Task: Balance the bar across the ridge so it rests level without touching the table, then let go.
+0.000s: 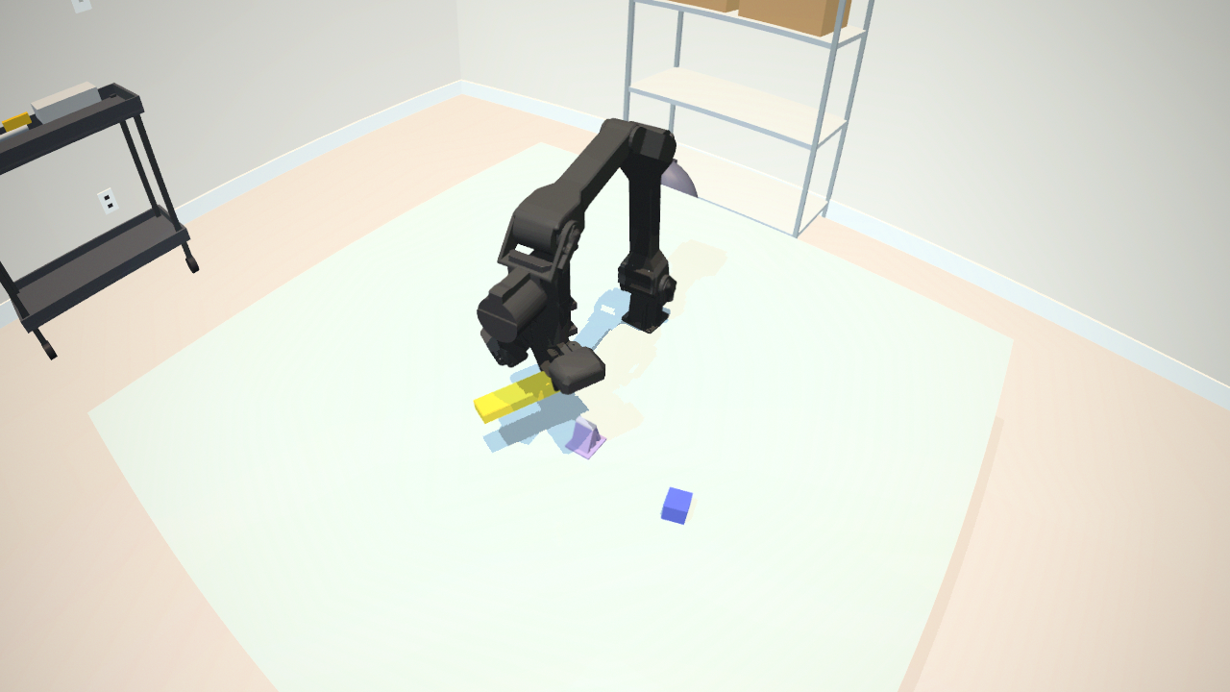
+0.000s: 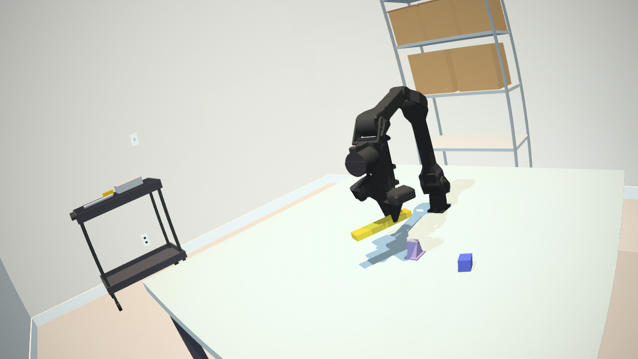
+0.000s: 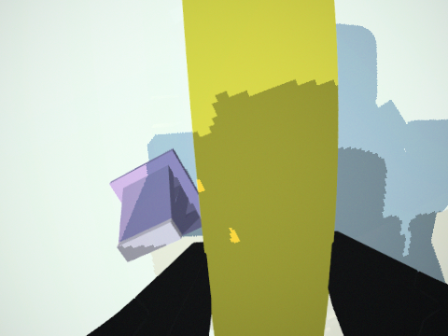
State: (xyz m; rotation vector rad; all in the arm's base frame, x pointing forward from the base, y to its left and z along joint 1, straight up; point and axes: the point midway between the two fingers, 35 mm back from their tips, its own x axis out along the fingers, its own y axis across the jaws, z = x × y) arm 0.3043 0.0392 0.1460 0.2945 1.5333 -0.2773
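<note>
The bar is held above the counter in the end effector, near the ridge; a cube sits apart.

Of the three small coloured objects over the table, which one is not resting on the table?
The long yellow bar: held in the air by the fingers, unlike the lilac ridge block and blue cube.

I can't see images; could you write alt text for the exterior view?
A black robot arm's hand grips a yellow bar lifted above a pale table. A small purple ridge and a blue cube sit nearby.
</note>
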